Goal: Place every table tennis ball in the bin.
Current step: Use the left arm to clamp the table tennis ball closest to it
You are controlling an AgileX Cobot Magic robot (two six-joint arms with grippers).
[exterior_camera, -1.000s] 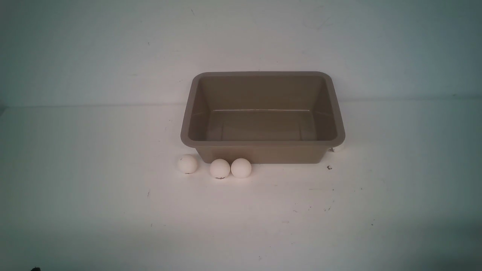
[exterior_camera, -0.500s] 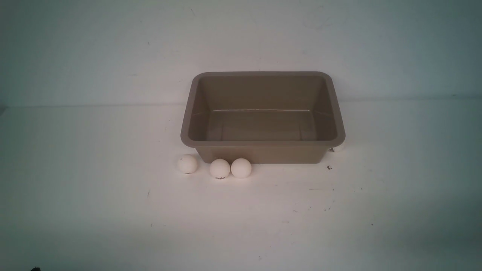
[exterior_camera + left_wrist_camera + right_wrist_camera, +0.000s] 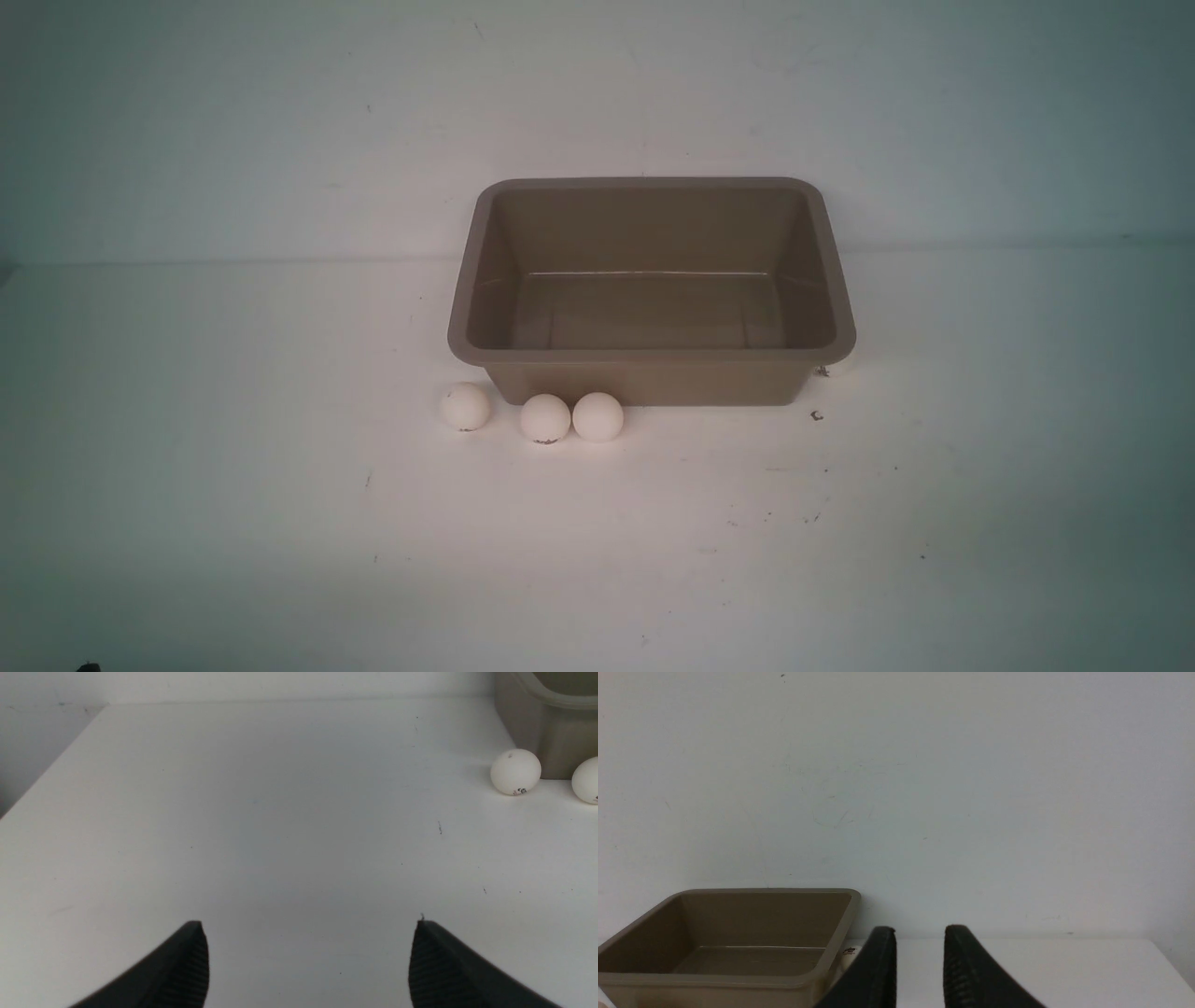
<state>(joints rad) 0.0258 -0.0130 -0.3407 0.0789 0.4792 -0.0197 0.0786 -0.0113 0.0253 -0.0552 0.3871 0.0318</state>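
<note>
The left pincer [image 3: 308, 924] hangs with its jaws spread wide and nothing between them. The right pincer [image 3: 920, 928] is closed to a sliver and empty. Both are well short of the bin [image 3: 644, 356]. Three table tennis balls [image 3: 545, 418] sit on the worktop [image 3: 280, 523] just before the bin's near wall, toward its left corner, two of them touching or nearly so. A fourth ball [image 3: 851, 957] peeps out beside the bin's right near corner. The bin itself holds none. The balls look hollow, very light, smooth and quick to roll. A gentle pinch from above, across the widest part, seems best, since a hard squeeze may dent one or squirt it away.
</note>
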